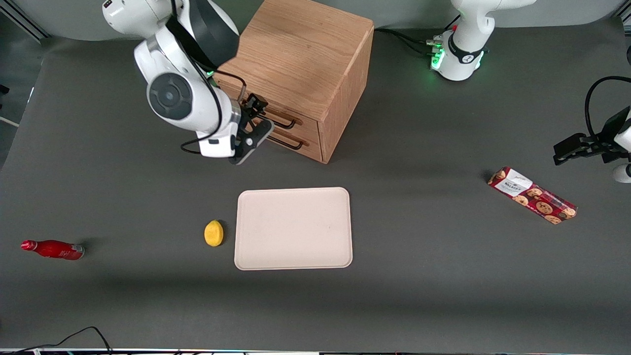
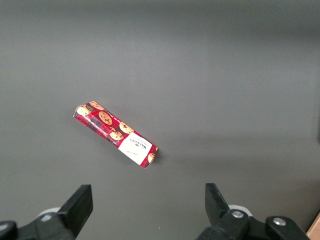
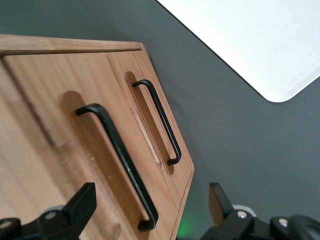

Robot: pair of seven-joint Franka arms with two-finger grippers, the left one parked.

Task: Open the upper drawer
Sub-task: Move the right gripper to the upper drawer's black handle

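Observation:
The wooden cabinet [image 1: 300, 54] stands at the back of the table. Its upper drawer [image 1: 307, 124] looks shut and carries a thin dark handle [image 1: 285, 119]. The lower drawer [image 1: 311, 148] has the same handle [image 1: 292, 144]. My right gripper [image 1: 258, 118] is right in front of the upper drawer, at the end of its handle toward the working arm. In the right wrist view the gripper [image 3: 150, 205] is open. Its fingertips [image 3: 82, 202] stand on either side of the upper handle [image 3: 120, 160], not touching it. The upper drawer front [image 3: 85, 165] and the lower handle [image 3: 157, 122] also show there.
A pale tray [image 1: 294, 228] lies nearer the front camera than the cabinet, with a yellow lemon [image 1: 214, 233] beside it. A red bottle [image 1: 53, 249] lies toward the working arm's end. A red cookie box [image 1: 532, 195] lies toward the parked arm's end and shows in the left wrist view [image 2: 116, 134].

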